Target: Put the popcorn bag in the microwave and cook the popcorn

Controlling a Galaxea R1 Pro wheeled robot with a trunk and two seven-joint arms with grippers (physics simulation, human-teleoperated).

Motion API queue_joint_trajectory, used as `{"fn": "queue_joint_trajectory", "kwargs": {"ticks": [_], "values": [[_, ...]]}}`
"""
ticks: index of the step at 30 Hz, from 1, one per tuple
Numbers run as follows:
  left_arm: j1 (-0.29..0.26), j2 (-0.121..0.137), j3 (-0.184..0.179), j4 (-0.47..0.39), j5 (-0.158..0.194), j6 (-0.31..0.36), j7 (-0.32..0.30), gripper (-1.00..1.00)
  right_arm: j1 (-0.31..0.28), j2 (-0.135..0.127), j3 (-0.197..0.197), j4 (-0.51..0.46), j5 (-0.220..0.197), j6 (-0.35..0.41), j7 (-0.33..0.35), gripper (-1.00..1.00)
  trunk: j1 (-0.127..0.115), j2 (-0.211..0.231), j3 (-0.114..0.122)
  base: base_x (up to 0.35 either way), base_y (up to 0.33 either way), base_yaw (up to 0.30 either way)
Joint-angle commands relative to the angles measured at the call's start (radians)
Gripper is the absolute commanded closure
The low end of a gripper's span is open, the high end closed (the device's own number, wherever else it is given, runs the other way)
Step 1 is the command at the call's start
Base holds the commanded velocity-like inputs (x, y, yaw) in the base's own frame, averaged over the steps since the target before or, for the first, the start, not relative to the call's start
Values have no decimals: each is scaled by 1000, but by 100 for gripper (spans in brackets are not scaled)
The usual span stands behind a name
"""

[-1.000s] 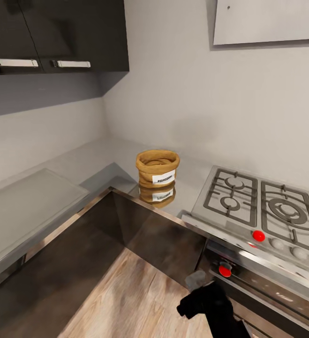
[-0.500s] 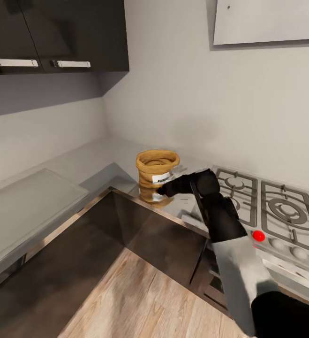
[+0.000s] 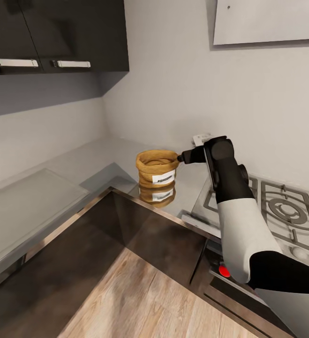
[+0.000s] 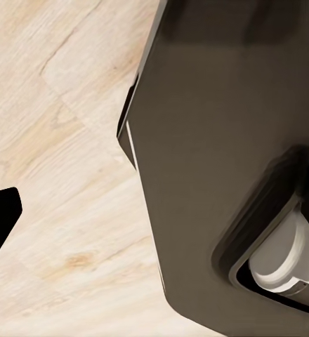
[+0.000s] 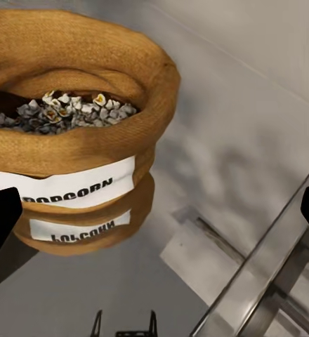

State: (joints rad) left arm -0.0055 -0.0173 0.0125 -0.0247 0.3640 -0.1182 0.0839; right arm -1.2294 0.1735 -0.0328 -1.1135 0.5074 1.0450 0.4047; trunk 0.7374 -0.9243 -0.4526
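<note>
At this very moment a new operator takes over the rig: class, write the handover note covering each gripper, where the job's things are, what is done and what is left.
Right gripper: open, empty, raised beside the rim of the popcorn bag, not gripping it.
Left gripper: the left wrist view shows wood floor and a dark panel; its state cannot be told.
The bag stands upright on the countertop, left of the gas hob, with popcorn bits inside.
Done: right arm brought up to the bag.
Left: grasp the bag, carry it to the microwave, close it in, heat it.
</note>
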Motion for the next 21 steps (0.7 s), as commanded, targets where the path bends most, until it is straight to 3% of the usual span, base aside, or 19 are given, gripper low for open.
{"fn": "queue_joint_trajectory", "kwargs": {"ticks": [1,7,21], "values": [[-1,-2,1,0,3,-2,1,-100,-1,1,-4,-1,11,2,9,-100,0,-1,-1,0,0,0],[0,-8,1,0,3,-3,8,-100,-1,1,-3,-3,12,2,7,-100,0,-1,-1,0,0,0],[0,-7,1,0,3,-3,10,-100,-1,1,-2,-3,14,2,6,-100,-54,97,43,0,0,0]]}}
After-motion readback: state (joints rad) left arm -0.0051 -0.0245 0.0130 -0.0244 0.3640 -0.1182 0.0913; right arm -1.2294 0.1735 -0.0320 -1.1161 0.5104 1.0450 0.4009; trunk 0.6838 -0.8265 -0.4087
